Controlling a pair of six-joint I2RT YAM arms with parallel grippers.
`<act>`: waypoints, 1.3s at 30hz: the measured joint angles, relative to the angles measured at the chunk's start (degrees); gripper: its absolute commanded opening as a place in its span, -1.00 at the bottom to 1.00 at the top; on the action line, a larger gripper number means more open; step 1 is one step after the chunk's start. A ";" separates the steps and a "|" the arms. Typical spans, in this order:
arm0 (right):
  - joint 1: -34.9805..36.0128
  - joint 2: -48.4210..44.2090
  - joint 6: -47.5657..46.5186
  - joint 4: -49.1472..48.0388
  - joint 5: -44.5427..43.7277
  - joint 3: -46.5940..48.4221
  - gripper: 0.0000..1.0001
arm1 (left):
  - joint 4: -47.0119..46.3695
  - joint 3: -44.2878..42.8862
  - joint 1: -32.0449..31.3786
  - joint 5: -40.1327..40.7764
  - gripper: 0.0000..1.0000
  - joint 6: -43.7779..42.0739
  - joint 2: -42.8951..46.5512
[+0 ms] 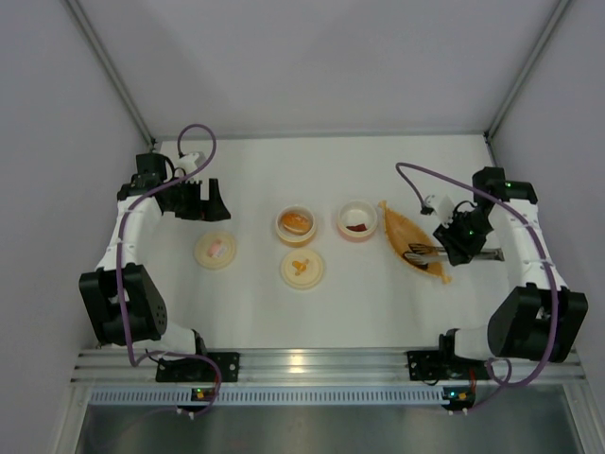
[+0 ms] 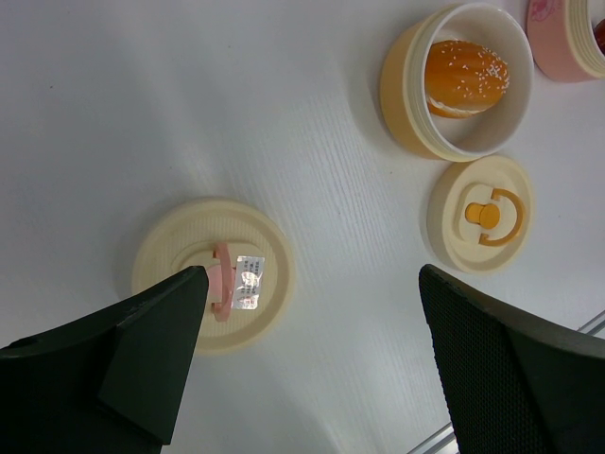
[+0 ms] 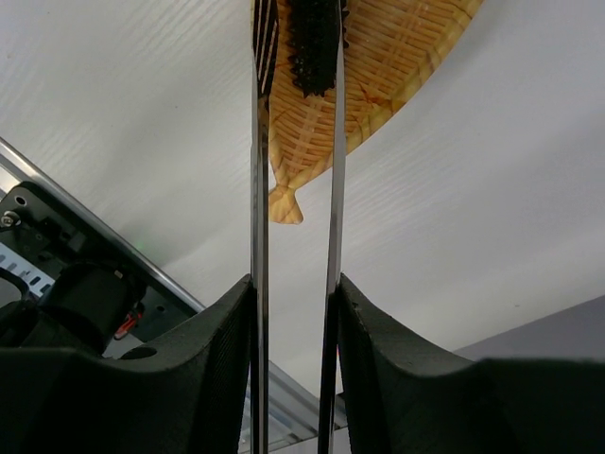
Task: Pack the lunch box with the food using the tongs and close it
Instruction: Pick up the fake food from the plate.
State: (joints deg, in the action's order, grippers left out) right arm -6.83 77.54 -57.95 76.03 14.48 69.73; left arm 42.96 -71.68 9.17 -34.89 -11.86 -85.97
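My right gripper (image 3: 295,293) is partly open around the tongs (image 3: 260,180), one slim metal arm pressed against each finger. The tong tips reach over the orange boat-shaped tray (image 3: 406,57), with a dark brown sausage-like piece (image 3: 314,43) between them. Seen from above, the tongs (image 1: 423,252) lie across the tray (image 1: 402,227). The lunch box stands in parts: an orange-cream bowl (image 1: 295,224) holding the bun (image 2: 465,78), and a pink bowl (image 1: 357,220) with a red bit. My left gripper (image 2: 312,284) is open above the table beside a cream lid (image 2: 165,251) with a pink handle.
A second cream lid (image 2: 480,215) with an orange handle lies in front of the bun bowl (image 2: 406,90). The pink bowl (image 2: 558,43) shows at the left wrist view's top right corner. White walls enclose the table on three sides, and a metal rail runs along the near edge.
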 measured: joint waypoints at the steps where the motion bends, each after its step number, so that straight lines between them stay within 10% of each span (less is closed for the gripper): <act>1: -0.20 0.44 0.00 0.00 -0.09 0.00 -0.25 | 0.00 0.00 0.00 0.00 0.96 0.02 0.00; 39: -0.59 5.86 4.74 -0.11 -5.75 0.00 -0.23 | -0.09 0.00 0.00 0.28 0.96 1.27 -0.04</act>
State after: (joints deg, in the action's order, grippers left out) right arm -7.42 83.40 -53.21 75.92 8.73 69.73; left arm 42.87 -71.68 9.17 -34.61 -10.59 -86.02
